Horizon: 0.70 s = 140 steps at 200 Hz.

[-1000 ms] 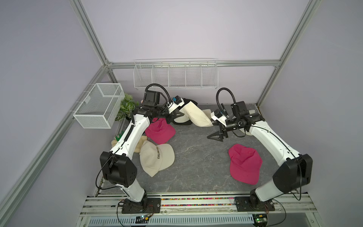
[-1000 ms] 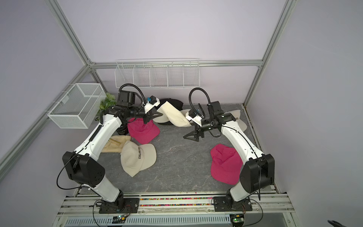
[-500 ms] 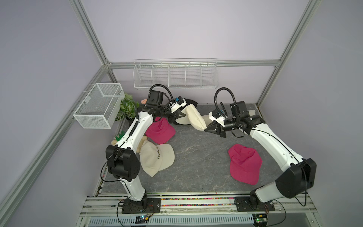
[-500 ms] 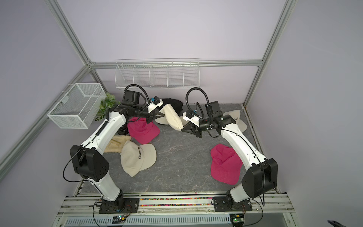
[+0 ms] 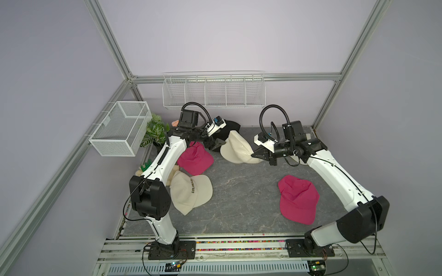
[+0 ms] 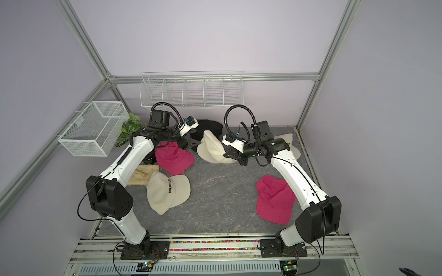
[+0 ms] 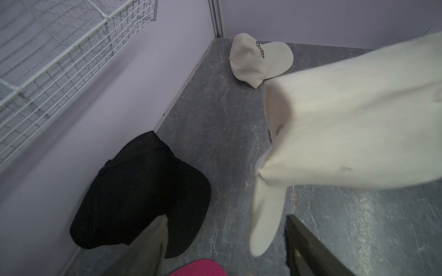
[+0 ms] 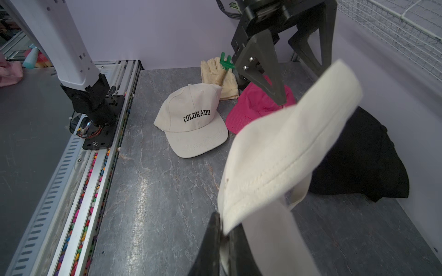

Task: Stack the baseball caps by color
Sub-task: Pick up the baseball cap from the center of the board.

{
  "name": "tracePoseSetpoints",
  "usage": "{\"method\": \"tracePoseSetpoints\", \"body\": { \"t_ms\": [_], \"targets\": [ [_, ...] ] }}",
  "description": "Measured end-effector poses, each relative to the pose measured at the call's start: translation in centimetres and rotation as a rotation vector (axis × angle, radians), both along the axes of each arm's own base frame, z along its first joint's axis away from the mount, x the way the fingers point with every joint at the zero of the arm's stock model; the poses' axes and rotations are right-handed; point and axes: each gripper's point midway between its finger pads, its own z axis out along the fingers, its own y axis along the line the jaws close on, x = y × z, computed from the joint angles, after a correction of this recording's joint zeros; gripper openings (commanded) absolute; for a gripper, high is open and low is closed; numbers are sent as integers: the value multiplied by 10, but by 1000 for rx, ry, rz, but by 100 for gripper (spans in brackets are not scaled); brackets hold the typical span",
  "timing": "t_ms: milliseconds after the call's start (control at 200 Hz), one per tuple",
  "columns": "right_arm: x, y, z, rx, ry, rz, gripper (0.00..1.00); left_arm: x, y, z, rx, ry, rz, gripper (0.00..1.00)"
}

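Three cream caps have to end in one pile, and only one is off the table. The held cream cap (image 5: 236, 148) hangs between the two arms, high over the back of the table (image 5: 239, 203) and just beside the black caps (image 5: 227, 126). The right gripper (image 5: 254, 154) is clamped on a thin bit of its edge. The left gripper (image 5: 216, 144) stands wide and holds nothing, yet in the left wrist view the cap's strap (image 7: 265, 215) dangles between its fingers (image 7: 150, 239).

That is our first worry: if the right arm pulls away while the strap sits there, we think it could catch on a finger and tug the fabric out of the pinch. The pinch itself is the second. So little cloth is gripped that a quick swing might let the cap slip and drop onto the black caps or the near pink cap (image 5: 195, 157), mixing the colours. Third, the cap hangs limp and creased, so we judge it may land folded. It might then fail to nest on the lettered cream cap (image 5: 191, 191) or on the third cream cap (image 7: 260, 59) in the back corner. Lastly, the cream gloves (image 8: 218, 74) lie just beside the lettered cap, where a low pass could drag them along
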Motion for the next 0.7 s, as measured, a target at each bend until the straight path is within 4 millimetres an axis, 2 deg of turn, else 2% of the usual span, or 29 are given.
{"method": "tracePoseSetpoints", "body": {
  "t_ms": [85, 175, 245, 345, 440, 575, 700],
  "targets": [
    [-4, -1, -1, -16, 9, 14, 6, -13, 7, 5, 29, 10, -23, 91],
    [-8, 1, -11, -39, 42, 34, 7, -31, 5, 19, 22, 4, -61, 92],
    [-10, 4, -23, -59, 87, 47, 6, -50, -7, 28, 20, -11, -120, 91],
    [-14, 9, -37, -83, 128, 71, 7, -76, -35, 33, 10, -18, -241, 88],
    [-20, 15, -47, -90, 135, 90, 7, -82, -49, 26, 0, 19, -305, 84],
    [-31, 17, -67, -122, 110, 131, 6, -69, -58, 1, 17, 94, -322, 82],
    [-39, 18, -66, -140, 70, 185, 7, -73, -68, -21, 42, 146, -357, 80]
  ]
}}
